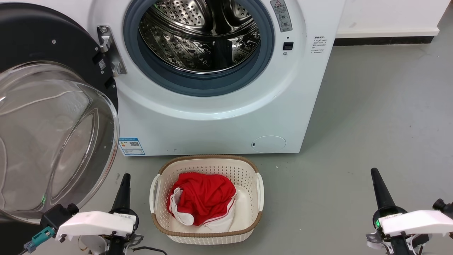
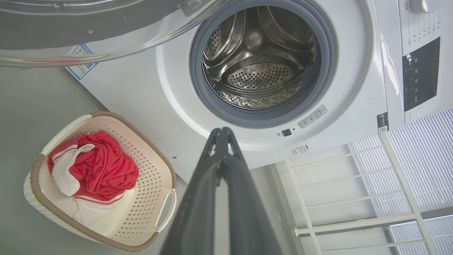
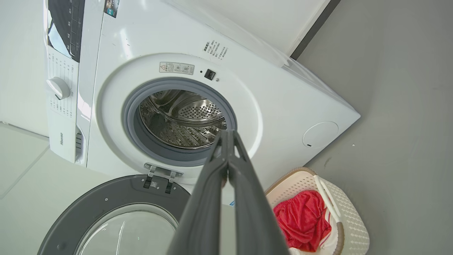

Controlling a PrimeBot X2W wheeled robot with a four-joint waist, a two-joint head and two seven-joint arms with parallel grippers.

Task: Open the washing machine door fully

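Gaping beside your washing machine (image 1: 219,120), the door (image 1: 53,117) hangs wide; left hand (image 1: 125,179) and right hand (image 1: 376,175) pinched together.

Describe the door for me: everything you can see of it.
The door is round, with a dark frame and a bulging clear glass bowl at its centre, its inner face showing. It stands wide open, left of the drum, hung on a metal hinge on the machine. The shut left gripper is near the bowl, not gripping it.
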